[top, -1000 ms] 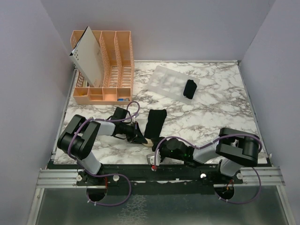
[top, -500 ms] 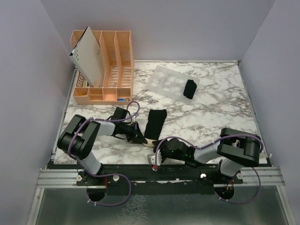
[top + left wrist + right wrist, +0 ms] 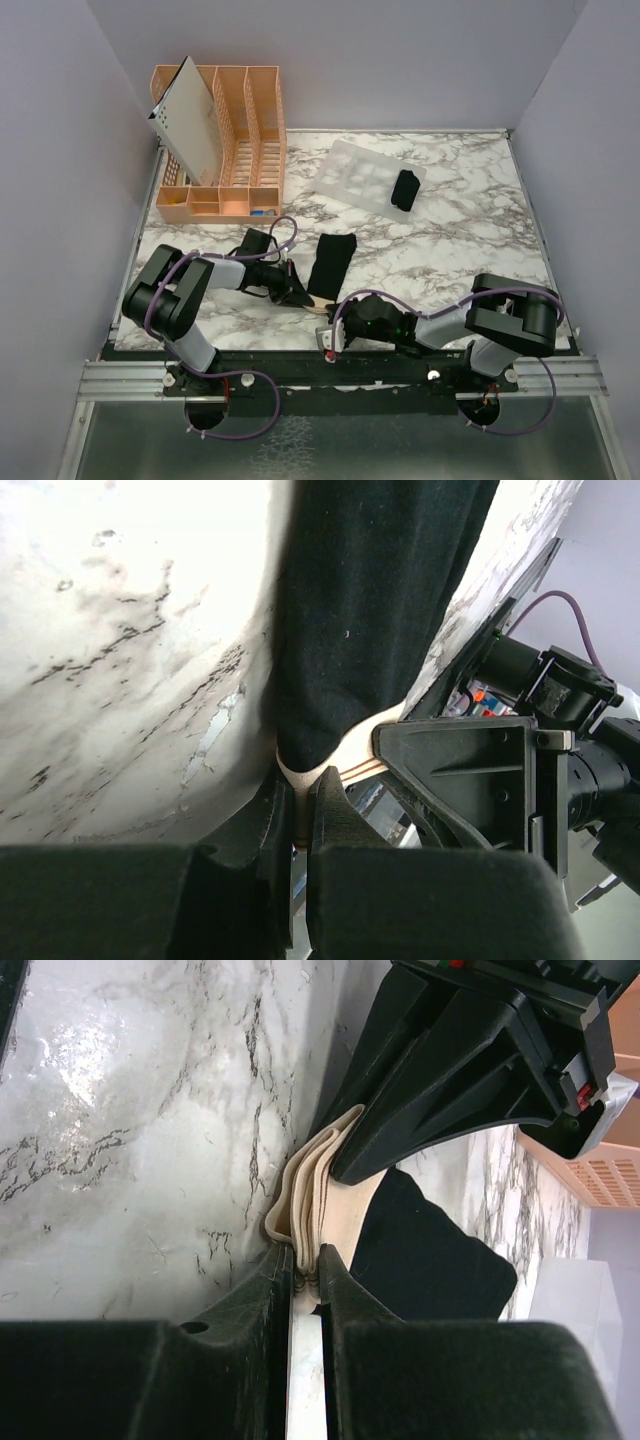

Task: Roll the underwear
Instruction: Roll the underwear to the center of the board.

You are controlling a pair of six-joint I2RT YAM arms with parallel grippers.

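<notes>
Your left gripper [image 3: 302, 296] is clamped tight on the tan waistband [image 3: 335, 768] of the folded underwear [image 3: 331, 260]. The garment lies at 6 o'clock on the marble table [image 3: 470, 240], with its band end toward the arm bases. Your right gripper [image 3: 303, 1252] meets the same band from 4 o'clock, its jaws nearly together on the folded edge. The rolled underwear [image 3: 405, 190] sits on the clear tray [image 3: 345, 172] at 1 o'clock.

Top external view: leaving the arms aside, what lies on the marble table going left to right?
Orange plastic slotted rack → flat black fabric underwear with a tan band → rolled black fabric bundle. The frosted clear plastic tray under the bundle spans both garments' positions, so it is left out of the order.
</notes>
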